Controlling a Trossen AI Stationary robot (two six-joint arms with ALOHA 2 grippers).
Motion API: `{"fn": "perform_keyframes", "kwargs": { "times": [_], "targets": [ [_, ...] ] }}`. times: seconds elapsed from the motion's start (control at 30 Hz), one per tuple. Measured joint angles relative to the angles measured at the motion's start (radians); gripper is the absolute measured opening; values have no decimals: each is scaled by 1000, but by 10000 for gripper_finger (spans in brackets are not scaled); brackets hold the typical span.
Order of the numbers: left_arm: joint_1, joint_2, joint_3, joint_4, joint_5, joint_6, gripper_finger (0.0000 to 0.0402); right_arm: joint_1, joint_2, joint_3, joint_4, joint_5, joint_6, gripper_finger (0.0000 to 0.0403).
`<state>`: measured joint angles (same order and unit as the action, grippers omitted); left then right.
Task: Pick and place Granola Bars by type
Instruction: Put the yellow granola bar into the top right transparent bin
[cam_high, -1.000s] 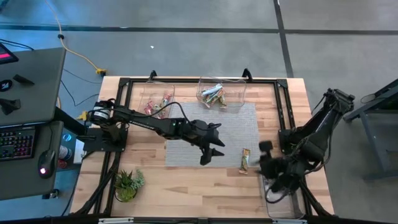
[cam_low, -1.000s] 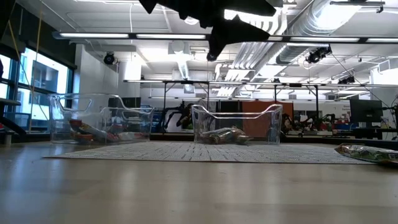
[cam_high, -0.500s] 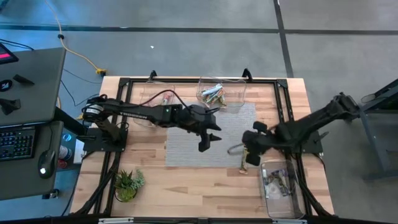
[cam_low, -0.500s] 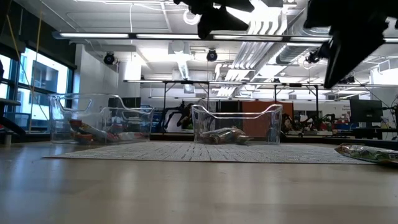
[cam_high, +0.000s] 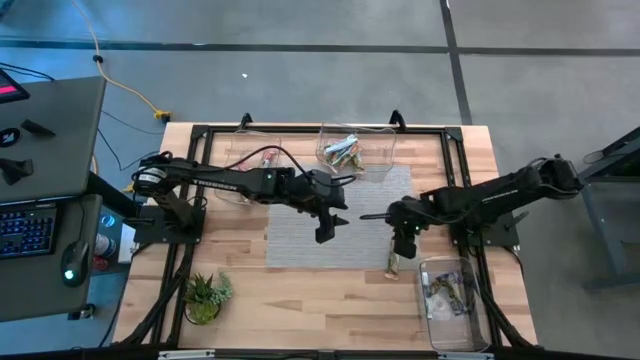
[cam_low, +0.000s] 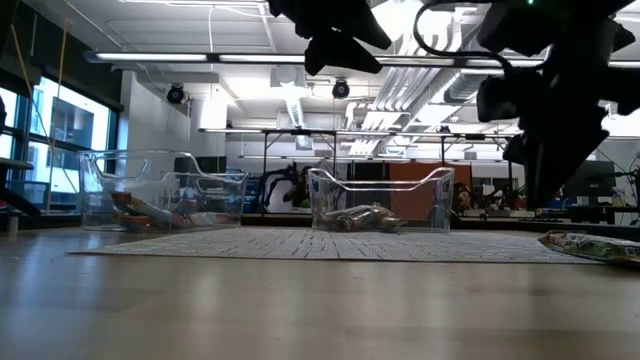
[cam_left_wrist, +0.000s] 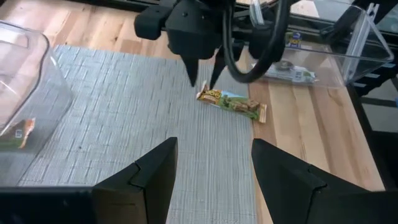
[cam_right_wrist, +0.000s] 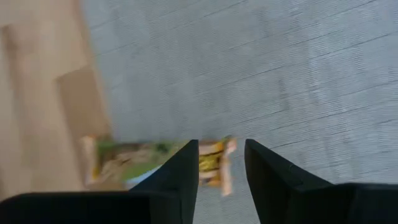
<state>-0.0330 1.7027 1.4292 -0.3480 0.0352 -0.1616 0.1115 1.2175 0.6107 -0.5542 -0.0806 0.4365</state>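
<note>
The wooden desk (cam_high: 300, 300) carries a grey woven mat (cam_high: 370, 215) at its middle, with both dark arms reaching in over it. Three clear bins sit around the mat: one at the far left (cam_high: 232, 150) with red-wrapped bars inside (cam_high: 268, 158), one at the far middle (cam_high: 385, 150) holding green-tan bars (cam_high: 342, 152), and one at the near right corner (cam_high: 475, 330) with silvery bars (cam_high: 447, 292). A small potted plant (cam_high: 206, 292) stands at the near left corner.

The right hand (cam_high: 402, 243) hangs point-down just above the one loose green-tan bar (cam_high: 393, 263) — its fingers a narrow gap apart and empty, straddling the bar's yellow end in the right wrist view (cam_right_wrist: 211, 157). That bar lies flat at the mat's right edge, partly on the mat and partly on bare wood, just beside the near right bin; the left wrist view shows it clearly (cam_left_wrist: 231, 104).

The left hand (cam_high: 325, 232) hovers over the middle of the mat, well above it, fingers about half open and holding nothing.
</note>
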Motion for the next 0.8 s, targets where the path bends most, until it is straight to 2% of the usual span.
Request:
{"fn": "perform_keyframes", "kwargs": {
  "times": [0.17, 0.57, 0.8],
  "targets": [
    [0, 0, 0, 0, -1, 1, 201, -1, 1, -27, -9, 101, 29, 126],
    [0, 0, 0, -4, -2, 1, 202, 0, 9, -94, 57, 5, 83, 130],
    [0, 0, 0, -11, -2, 0, 202, 0, 6, -163, 160, 2, 82, 129]
  ]
}}
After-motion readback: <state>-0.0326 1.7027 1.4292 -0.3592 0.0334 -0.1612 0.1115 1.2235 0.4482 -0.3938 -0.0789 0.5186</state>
